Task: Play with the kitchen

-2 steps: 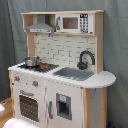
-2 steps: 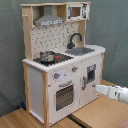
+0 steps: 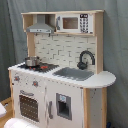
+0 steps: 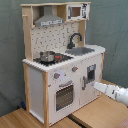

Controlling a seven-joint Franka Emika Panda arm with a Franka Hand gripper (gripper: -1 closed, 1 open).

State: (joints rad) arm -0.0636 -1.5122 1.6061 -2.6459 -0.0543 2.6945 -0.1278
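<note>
Nothing on the kitchen (image 4: 60, 65) looks disturbed: it stands upright on the wooden floor, the oven door (image 4: 65, 96) is closed, the little pot (image 4: 47, 56) sits on the stove, so by my read the playing is all still to come. The gripper (image 4: 98, 87) reaches in from the second exterior view's right, its tip near the cabinet front beside the oven. It holds nothing, and I cannot tell whether its fingers are apart or together, or whether it touches the panel.

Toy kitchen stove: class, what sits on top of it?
A small silver metal pot sits on the black stove top. Whatever is inside the pot cannot be seen.
</note>
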